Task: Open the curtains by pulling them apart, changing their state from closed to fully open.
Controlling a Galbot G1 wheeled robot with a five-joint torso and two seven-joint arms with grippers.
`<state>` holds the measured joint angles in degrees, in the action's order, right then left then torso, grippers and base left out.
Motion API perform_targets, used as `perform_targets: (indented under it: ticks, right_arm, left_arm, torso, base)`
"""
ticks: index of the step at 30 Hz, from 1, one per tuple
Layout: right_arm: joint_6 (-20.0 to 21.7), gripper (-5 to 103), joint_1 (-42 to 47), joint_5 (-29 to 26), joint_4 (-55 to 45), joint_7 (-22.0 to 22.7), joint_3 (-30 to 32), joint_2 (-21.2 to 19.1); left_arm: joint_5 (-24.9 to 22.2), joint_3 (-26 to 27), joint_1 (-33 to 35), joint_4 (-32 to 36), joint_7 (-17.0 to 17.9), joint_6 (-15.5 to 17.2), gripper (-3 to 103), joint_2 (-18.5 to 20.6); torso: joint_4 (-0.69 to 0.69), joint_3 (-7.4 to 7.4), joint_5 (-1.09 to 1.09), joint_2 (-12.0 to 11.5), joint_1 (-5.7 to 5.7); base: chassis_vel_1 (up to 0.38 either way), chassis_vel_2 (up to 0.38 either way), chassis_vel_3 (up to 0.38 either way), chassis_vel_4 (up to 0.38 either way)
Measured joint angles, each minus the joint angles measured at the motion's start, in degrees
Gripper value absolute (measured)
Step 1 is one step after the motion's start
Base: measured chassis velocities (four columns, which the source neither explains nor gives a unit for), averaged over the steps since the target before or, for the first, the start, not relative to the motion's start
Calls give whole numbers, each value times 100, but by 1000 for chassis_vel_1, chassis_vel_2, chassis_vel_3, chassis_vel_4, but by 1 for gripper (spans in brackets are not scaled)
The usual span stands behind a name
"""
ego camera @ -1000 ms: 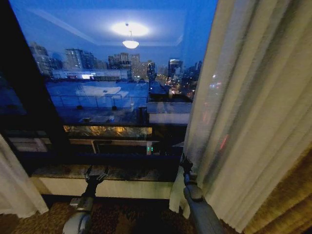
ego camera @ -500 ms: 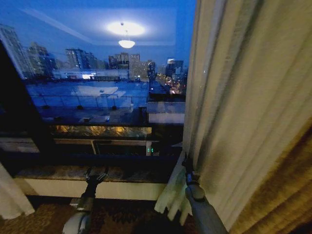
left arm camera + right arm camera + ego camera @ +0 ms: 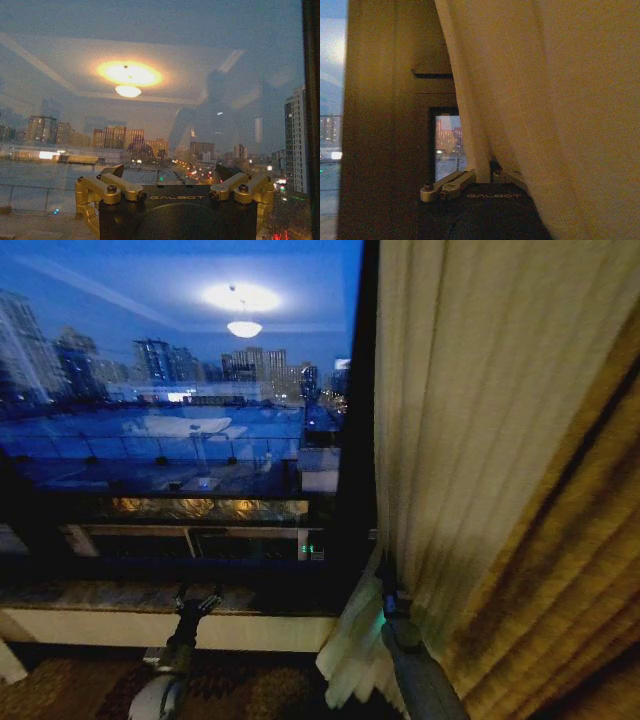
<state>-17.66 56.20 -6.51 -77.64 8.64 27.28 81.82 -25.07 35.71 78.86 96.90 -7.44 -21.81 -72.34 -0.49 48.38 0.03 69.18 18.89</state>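
Note:
The right sheer off-white curtain [image 3: 460, 410] hangs bunched at the right of the window, its lower edge gathered into a fold [image 3: 350, 640]. My right gripper [image 3: 385, 582] is shut on that inner edge. In the right wrist view the fingers [image 3: 451, 185] pinch a narrow pleat of the curtain [image 3: 545, 100]. A pale sliver at the lower left corner may be the left curtain [image 3: 8, 660]. My left gripper [image 3: 199, 592] stands open in front of the sill, holding nothing. In the left wrist view its gold fingers [image 3: 112, 186] are spread wide toward the glass.
A thick golden-brown drape [image 3: 570, 570] hangs right of the sheer panel. A dark window post [image 3: 355, 440] stands beside the curtain's edge. The window glass [image 3: 180, 420] shows a night city and a reflected ceiling lamp. A pale sill [image 3: 100, 625] runs below it, above patterned carpet [image 3: 80, 690].
The whole head view has shifted, so the camera has moved rightward. The left curtain has slid almost out of the picture, and more golden drape shows. My right gripper still holds the curtain edge.

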Motion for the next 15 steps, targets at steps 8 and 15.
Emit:
perform_targets:
  ticks: [8,15]
  right_arm:
    - [178,0,22,10,85,11,41,-116]
    - [192,0,-100,-254,427,172,265,-506]
  left_arm:
    - [0,6,0,-1,2,0,100,3]
    - [0,4,0,-1,3,0,100,2]
  torso:
    - [6,-1,-8,1,0]
    - [3,-1,-2,1,-1]
  base:
    - [9,-5,1,-4]
    - [35,22,-17,-16]
